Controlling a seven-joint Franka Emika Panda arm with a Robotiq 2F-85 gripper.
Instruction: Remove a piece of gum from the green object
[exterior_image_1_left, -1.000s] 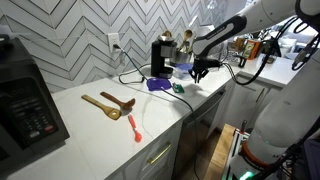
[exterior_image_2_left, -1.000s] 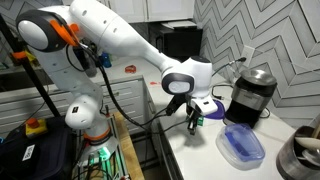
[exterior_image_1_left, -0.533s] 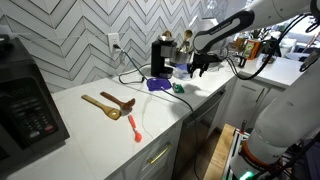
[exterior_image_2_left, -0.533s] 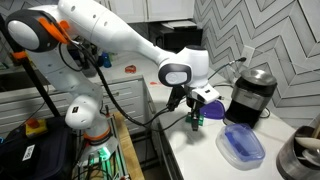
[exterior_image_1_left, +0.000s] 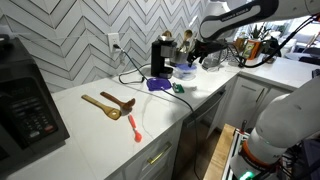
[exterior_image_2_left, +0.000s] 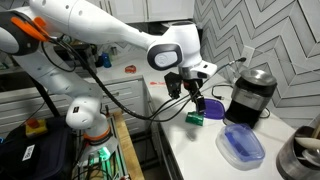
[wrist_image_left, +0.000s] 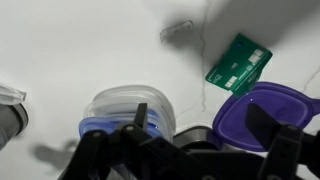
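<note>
Overhead, my fingers hang parted and empty; the small bright green pack lies flat on the white worktop beside the purple round container. Best descend squarely, pinching one stick.

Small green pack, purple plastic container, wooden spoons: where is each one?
Small green pack (wrist_image_left: 238, 63): wrist view, middle of its face.
Purple plastic container (exterior_image_2_left: 243, 148): exterior view, centre of its lid.
Wooden spoons (exterior_image_1_left: 126, 102): exterior view, darker spoon's bowl.

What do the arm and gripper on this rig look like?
The arm has glossy white rounded links, a dark grey disc at one joint and an orange band near the shoulder. Black cables hang along it. The gripper is black.
</note>
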